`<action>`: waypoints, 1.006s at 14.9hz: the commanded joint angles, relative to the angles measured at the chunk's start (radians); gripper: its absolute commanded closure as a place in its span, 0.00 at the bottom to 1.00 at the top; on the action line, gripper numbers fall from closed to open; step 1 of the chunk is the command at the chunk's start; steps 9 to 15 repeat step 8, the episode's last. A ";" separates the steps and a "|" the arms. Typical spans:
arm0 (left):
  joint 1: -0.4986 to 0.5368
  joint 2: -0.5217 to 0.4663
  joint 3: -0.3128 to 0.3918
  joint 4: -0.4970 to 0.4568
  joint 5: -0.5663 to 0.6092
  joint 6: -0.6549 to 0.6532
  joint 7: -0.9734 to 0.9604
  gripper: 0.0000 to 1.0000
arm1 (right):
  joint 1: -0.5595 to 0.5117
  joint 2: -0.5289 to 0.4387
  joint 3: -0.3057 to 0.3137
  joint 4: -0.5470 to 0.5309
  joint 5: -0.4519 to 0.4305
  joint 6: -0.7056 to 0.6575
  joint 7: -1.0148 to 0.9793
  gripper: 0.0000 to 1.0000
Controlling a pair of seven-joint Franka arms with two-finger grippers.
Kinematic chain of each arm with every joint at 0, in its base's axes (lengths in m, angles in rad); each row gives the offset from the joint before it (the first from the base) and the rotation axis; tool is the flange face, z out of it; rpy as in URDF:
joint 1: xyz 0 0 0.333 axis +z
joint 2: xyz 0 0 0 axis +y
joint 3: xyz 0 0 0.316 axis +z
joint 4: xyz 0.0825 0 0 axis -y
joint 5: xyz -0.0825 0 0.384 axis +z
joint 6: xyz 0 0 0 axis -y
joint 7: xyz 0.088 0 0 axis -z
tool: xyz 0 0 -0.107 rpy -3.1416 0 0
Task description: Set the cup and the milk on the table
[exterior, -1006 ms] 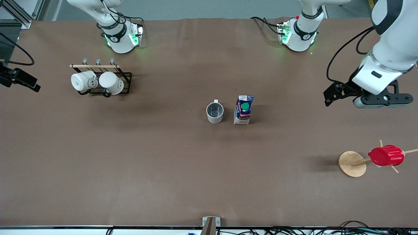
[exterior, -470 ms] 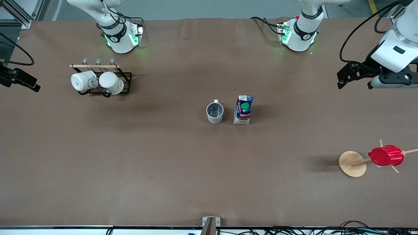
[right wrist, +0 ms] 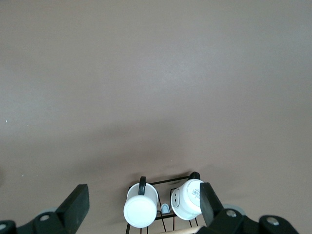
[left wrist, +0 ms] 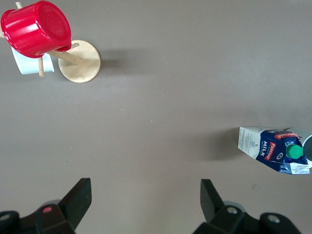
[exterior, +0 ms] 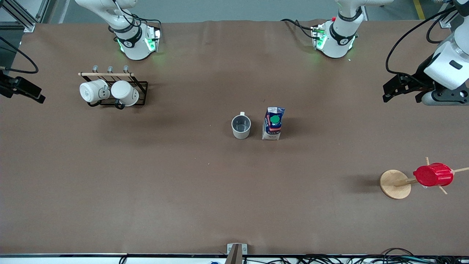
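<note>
The off-white cup (exterior: 241, 127) stands upright on the brown table (exterior: 183, 176) near its middle, handle toward the robots' bases. The blue and white milk (exterior: 273, 123) stands upright beside it, toward the left arm's end, a small gap between them. My left gripper (exterior: 401, 93) is open and empty, up over the table's left arm's end. Its wrist view (left wrist: 145, 187) shows bare table between the fingers and the milk (left wrist: 273, 150) well off to one side. My right gripper (exterior: 22, 90) is open and empty (right wrist: 144, 192) at the right arm's end, partly out of view.
A black wire rack (exterior: 141, 90) with two white mugs (exterior: 110, 91) stands toward the right arm's end; it also shows in the right wrist view (right wrist: 163, 204). A round wooden disc stand (exterior: 395, 184) carries a red ribbed cup (exterior: 433, 175) near the left arm's end.
My left gripper has drawn back from the cup and milk toward the left arm's end of the table, still open. Cup, milk and right gripper have not moved.
</note>
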 commanded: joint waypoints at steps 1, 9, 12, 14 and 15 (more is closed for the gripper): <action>-0.015 0.000 0.020 0.012 -0.019 -0.001 0.019 0.02 | -0.008 -0.010 0.004 -0.007 0.005 -0.002 -0.008 0.00; -0.014 0.000 0.020 0.006 -0.026 0.007 0.019 0.02 | -0.008 -0.010 0.004 -0.007 0.006 0.000 -0.008 0.00; -0.014 0.000 0.020 0.006 -0.026 0.007 0.019 0.02 | -0.008 -0.010 0.004 -0.007 0.006 0.000 -0.008 0.00; -0.014 0.000 0.020 0.006 -0.026 0.007 0.019 0.02 | -0.008 -0.010 0.004 -0.007 0.006 0.000 -0.008 0.00; -0.014 0.000 0.020 0.006 -0.026 0.007 0.019 0.02 | -0.008 -0.010 0.004 -0.007 0.006 0.000 -0.008 0.00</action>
